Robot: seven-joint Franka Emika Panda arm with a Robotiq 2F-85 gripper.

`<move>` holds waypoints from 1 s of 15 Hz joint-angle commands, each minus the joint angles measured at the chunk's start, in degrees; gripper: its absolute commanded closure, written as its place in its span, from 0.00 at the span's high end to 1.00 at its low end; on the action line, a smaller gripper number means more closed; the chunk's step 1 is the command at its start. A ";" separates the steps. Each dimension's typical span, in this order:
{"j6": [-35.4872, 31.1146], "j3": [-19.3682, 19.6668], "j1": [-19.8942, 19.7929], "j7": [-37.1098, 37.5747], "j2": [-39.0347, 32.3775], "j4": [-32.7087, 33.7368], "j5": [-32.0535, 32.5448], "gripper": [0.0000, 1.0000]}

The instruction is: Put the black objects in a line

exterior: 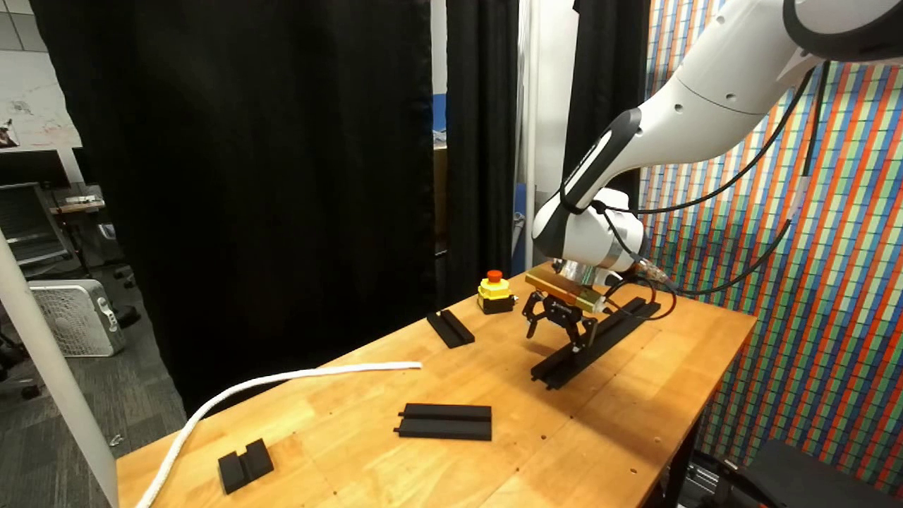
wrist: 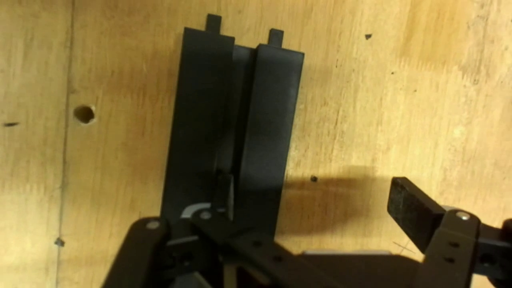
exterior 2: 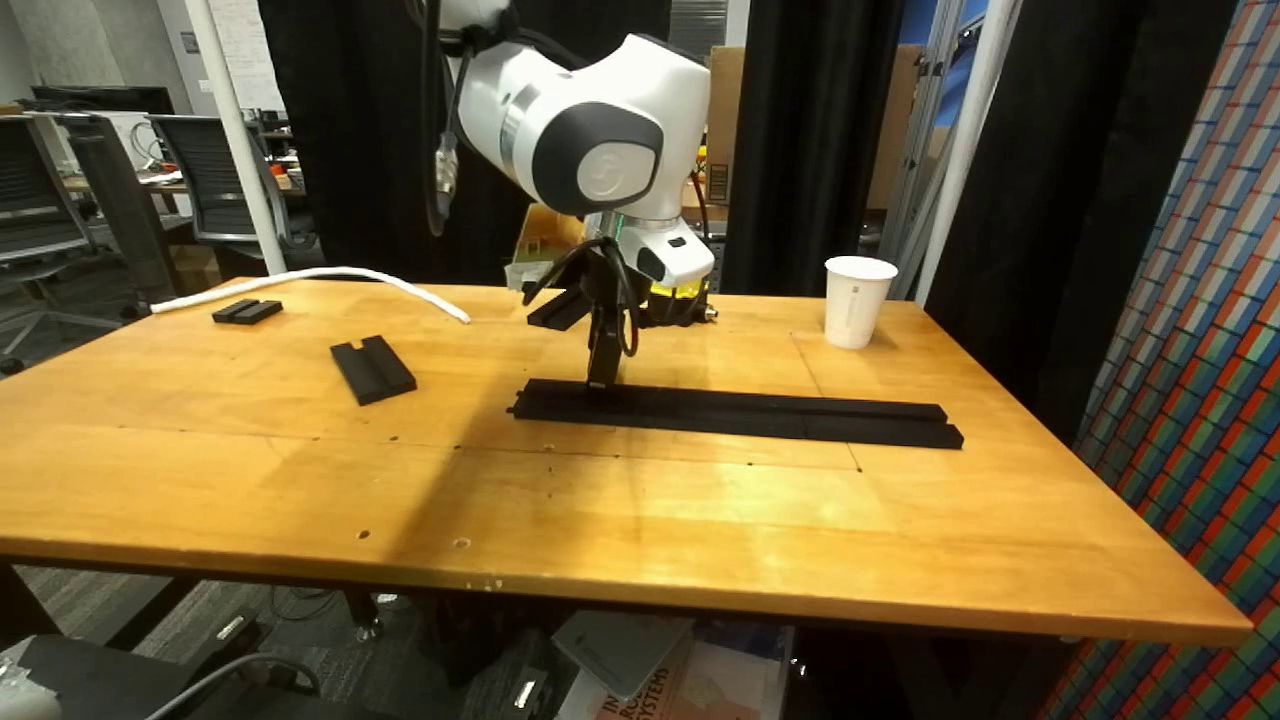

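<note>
A long grooved black strip lies on the table, seemingly several black objects end to end; its near end shows two small tabs in the wrist view. My gripper stands open above that end, nothing gripped. One finger overlaps the groove and the other is over bare wood; contact with the strip I cannot tell. Apart from it lie a tabbed black piece, a shorter one near the curtain side, and a small one at the far end of the table from the arm.
A yellow emergency-stop box with a red button stands beyond the gripper. A white paper cup is upright near the table's back edge. One white cord curves along the curtain-side edge. Black curtain hangs close behind.
</note>
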State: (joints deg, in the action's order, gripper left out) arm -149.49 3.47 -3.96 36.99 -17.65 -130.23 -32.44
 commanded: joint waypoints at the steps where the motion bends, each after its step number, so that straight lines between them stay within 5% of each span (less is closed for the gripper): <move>1: 1.41 1.04 1.87 3.49 3.90 -1.48 2.97 1.00; 9: 7.31 -2.75 7.48 18.49 9.98 -1.14 6.80 1.00; 15: 5.26 -9.70 14.51 41.20 7.60 1.94 5.46 1.00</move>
State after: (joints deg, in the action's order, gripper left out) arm -143.26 -4.17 7.86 68.00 -8.80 -130.21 -26.27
